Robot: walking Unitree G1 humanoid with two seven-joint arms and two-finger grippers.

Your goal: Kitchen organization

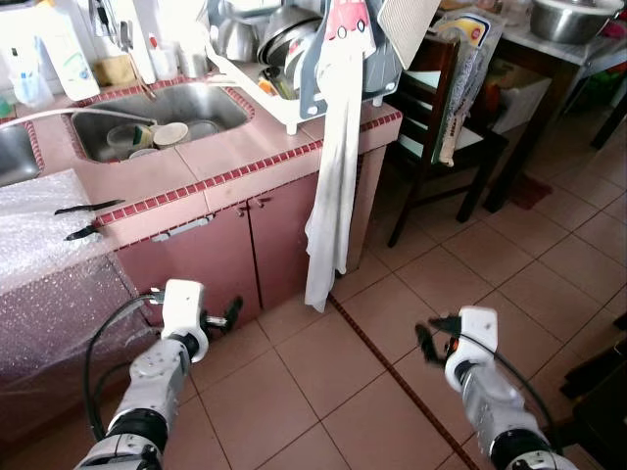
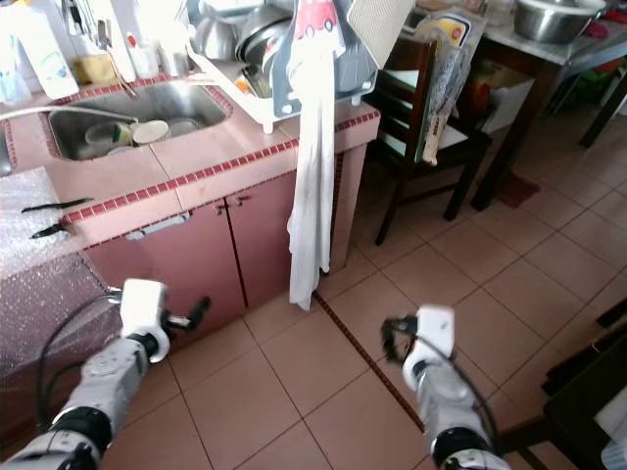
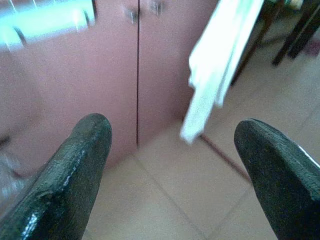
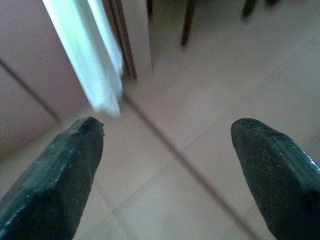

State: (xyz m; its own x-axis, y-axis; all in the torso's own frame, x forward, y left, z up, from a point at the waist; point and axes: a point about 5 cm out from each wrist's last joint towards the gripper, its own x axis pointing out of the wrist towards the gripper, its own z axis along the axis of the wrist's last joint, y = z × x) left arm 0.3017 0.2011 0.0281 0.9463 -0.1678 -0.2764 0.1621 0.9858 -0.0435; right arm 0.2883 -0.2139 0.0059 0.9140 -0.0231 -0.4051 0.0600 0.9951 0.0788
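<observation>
A pink tiled counter (image 1: 245, 162) holds a steel sink (image 1: 201, 103) with cups and bowls (image 1: 168, 134) in it. Beside the sink stands a full dish rack (image 1: 279, 59). A long white towel (image 1: 333, 196) hangs from the dish rack down over the cabinet doors (image 1: 250, 250). My left gripper (image 1: 227, 315) is held low over the floor in front of the cabinet, open and holding nothing. The right gripper (image 1: 431, 338) hovers above the floor tiles to the right of the towel, also open and holding nothing. The left wrist view has the towel (image 3: 220, 65) and the doors (image 3: 115, 75) ahead.
To my left, a surface under bubble wrap (image 1: 44, 240) carries two black utensils (image 1: 83, 208). A dark wooden chair (image 1: 446, 122) stands right of the counter. A table with a metal bowl (image 1: 573, 18) is behind it. Tiled floor (image 1: 323, 382) stretches ahead.
</observation>
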